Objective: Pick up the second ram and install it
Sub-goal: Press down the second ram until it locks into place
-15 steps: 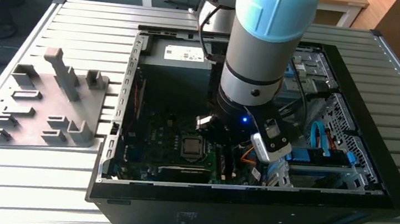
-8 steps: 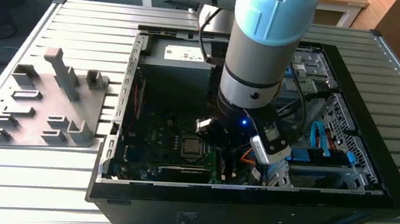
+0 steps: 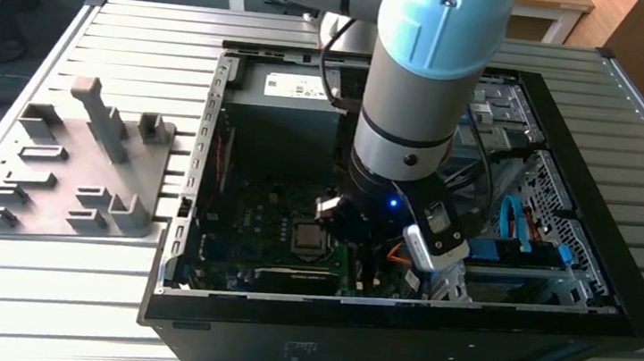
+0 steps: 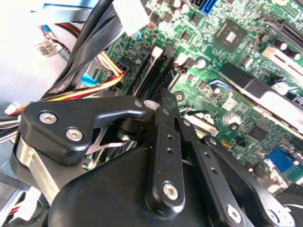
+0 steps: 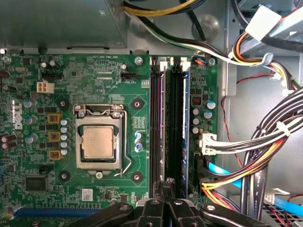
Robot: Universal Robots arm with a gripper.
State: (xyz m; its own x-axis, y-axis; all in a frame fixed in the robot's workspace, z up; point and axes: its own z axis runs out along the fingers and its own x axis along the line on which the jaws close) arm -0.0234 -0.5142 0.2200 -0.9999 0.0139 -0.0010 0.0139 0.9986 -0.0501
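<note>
Second ram (image 5: 185, 127) seems seated in its slot (image 5: 175, 127); tool (image 5: 164, 185) fingers pinched together above, holding nothing.

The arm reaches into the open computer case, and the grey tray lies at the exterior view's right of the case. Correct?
No. In the exterior view the grey tray lies at the view's left of the case, not the right; the arm does reach in.

Arm (image 3: 422, 83) reaches down into open PC case (image 3: 601, 264); wrist just above motherboard (image 3: 258, 219). Grey fixture (image 3: 78, 173) well apart.
</note>
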